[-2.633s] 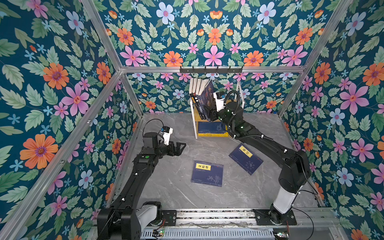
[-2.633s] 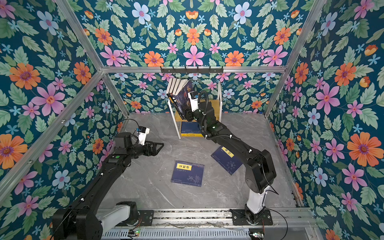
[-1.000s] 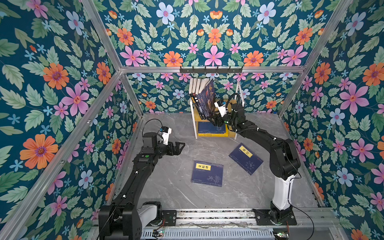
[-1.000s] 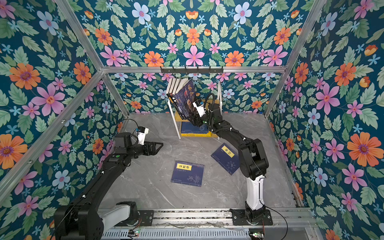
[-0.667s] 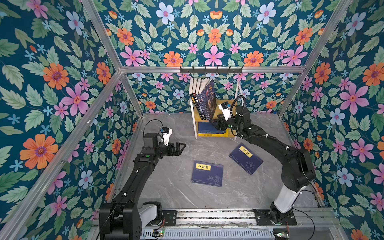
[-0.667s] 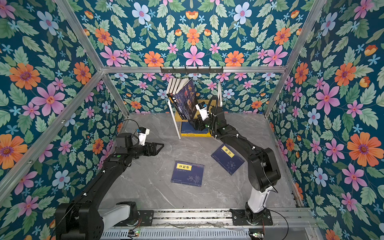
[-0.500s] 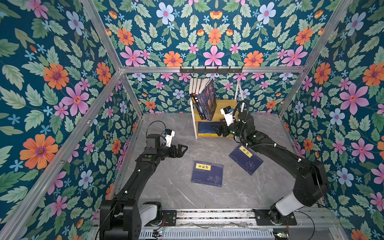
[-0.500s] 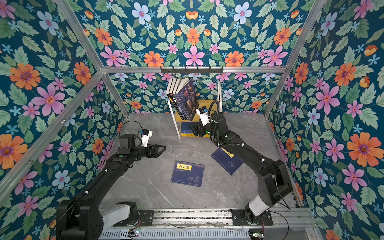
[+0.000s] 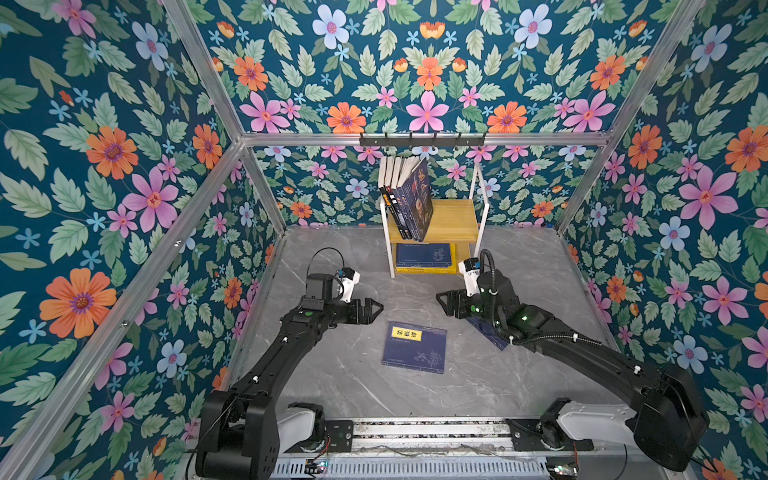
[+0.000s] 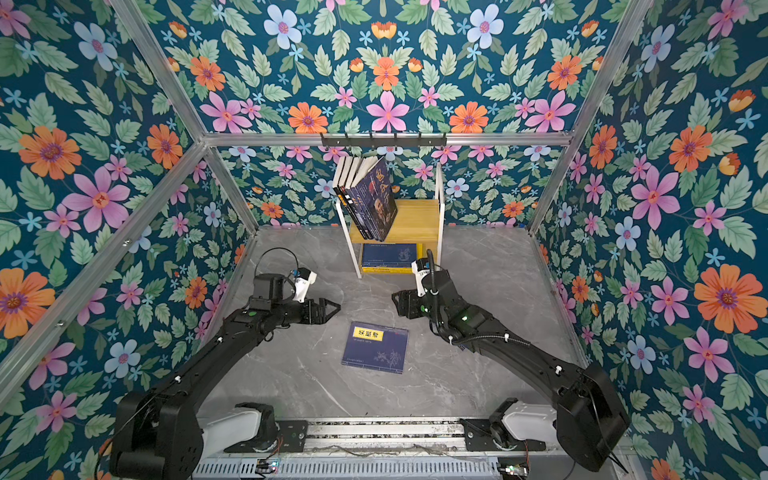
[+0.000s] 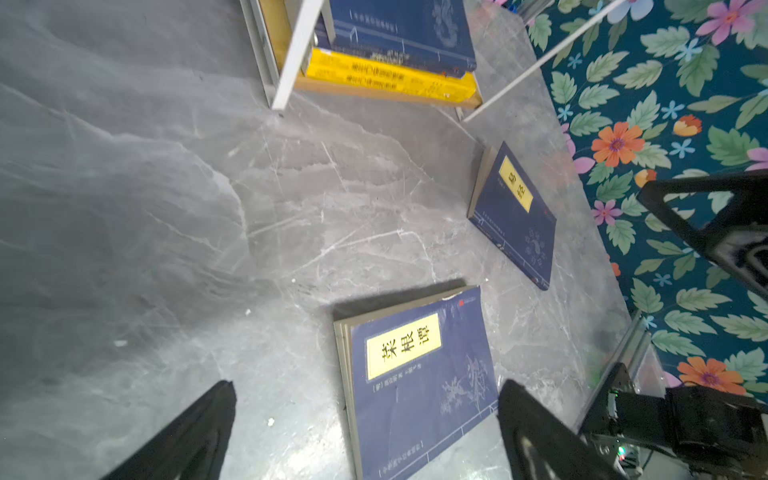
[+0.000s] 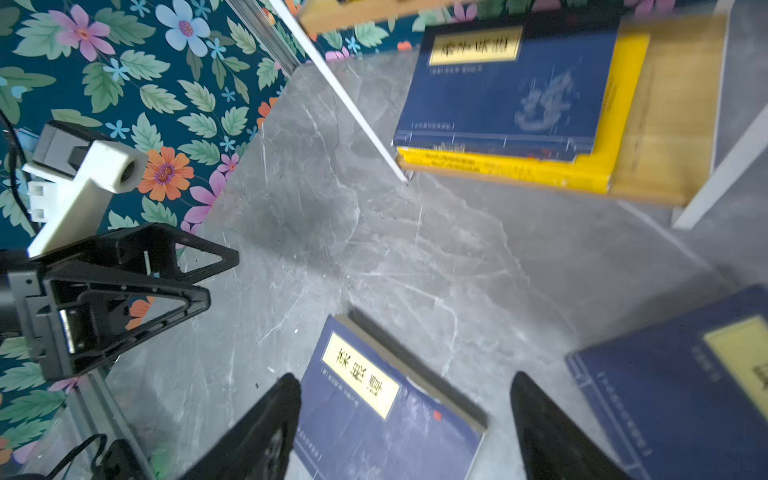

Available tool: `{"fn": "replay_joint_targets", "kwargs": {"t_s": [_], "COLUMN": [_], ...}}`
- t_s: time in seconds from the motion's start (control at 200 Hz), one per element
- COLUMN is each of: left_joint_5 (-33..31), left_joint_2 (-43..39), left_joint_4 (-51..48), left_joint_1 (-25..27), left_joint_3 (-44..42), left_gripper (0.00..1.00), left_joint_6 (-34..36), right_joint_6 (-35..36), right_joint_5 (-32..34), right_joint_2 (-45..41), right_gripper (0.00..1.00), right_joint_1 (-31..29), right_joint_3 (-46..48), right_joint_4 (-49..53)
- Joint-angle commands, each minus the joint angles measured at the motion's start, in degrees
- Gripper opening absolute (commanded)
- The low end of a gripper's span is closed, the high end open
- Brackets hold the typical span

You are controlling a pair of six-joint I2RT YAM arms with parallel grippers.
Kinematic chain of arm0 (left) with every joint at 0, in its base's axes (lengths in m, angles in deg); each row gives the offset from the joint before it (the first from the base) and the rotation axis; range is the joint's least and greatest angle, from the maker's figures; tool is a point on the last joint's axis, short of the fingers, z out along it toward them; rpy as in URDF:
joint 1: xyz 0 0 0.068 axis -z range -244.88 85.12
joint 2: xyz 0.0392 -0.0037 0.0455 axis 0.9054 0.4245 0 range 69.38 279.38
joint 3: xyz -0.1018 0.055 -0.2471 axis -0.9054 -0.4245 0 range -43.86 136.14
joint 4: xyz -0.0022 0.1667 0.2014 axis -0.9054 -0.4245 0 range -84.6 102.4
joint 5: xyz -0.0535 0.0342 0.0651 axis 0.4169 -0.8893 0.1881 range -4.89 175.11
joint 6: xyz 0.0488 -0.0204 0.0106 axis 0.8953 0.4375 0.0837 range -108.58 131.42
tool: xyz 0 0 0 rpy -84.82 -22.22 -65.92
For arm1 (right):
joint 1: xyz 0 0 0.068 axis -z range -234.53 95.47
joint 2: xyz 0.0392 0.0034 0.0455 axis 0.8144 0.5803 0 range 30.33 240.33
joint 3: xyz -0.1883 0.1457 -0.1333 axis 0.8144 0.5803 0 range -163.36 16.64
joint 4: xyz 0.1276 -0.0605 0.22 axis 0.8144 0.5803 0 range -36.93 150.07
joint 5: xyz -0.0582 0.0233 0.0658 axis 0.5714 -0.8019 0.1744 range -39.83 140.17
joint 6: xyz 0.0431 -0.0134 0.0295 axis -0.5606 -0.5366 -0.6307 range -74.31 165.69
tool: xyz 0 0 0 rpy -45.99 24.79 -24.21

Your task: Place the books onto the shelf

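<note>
The shelf [image 9: 455, 218] [image 10: 415, 220] stands at the back of the floor. Several books [image 9: 405, 199] lean upright on its upper board, and a navy book [image 12: 511, 95] lies on yellow ones on the lower board. A navy book with a yellow label [image 9: 415, 347] [image 10: 376, 347] [image 11: 419, 382] [image 12: 386, 411] lies flat mid-floor. Another navy book [image 11: 515, 216] [image 12: 681, 395] lies to its right, partly under my right arm. My left gripper [image 9: 376, 309] [image 11: 368, 386] hovers open left of the middle book. My right gripper [image 9: 442, 301] [image 12: 405, 379] hovers open to its right, empty.
A black hook rail [image 9: 422, 139] hangs on the back frame above the shelf. Flowered walls close in the left, right and back sides. A metal rail [image 9: 415, 430] with both arm bases runs along the front edge.
My right gripper has pulled back from the shelf's upper tier, come down toward the floor and opened wider. The leaning books stay in place. My left gripper has shifted slightly toward the middle.
</note>
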Motion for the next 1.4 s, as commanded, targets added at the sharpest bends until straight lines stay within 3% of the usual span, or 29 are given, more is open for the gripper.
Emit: {"fn": "replay_joint_targets", "kwargs": {"t_s": [0.0, 0.41, 0.7, 0.95, 1.395], "left_joint_5": [0.56, -3.36, -2.62, -2.54, -4.08], "left_joint_2": [1.13, 5.24, 7.05, 9.77, 12.46], "left_joint_4": [-1.47, 1.09, 4.07, 7.67, 9.19], "left_joint_1": [1.61, 5.15, 8.01, 9.08, 10.97], "left_joint_3": [-1.64, -7.59, -10.34, -11.11, -10.24], "left_gripper": [0.99, 0.98, 0.95, 0.86, 0.61], "left_joint_6": [-0.91, -7.89, -9.03, -10.66, -12.78], "right_joint_6": [-8.96, -25.22, -28.88, -31.19, -34.63], "right_joint_5": [2.44, 5.14, 3.29, 3.78, 8.68], "right_joint_2": [-0.14, 5.18, 13.95, 15.80, 8.76], "right_gripper": [0.79, 0.73, 0.65, 0.63, 0.61], "right_joint_1": [-2.88, -12.29, -15.80, -15.88, -15.87], "right_joint_3": [1.96, 6.54, 6.17, 6.11, 11.25], "right_joint_4": [2.07, 5.20, 1.65, 2.95, 6.71]}}
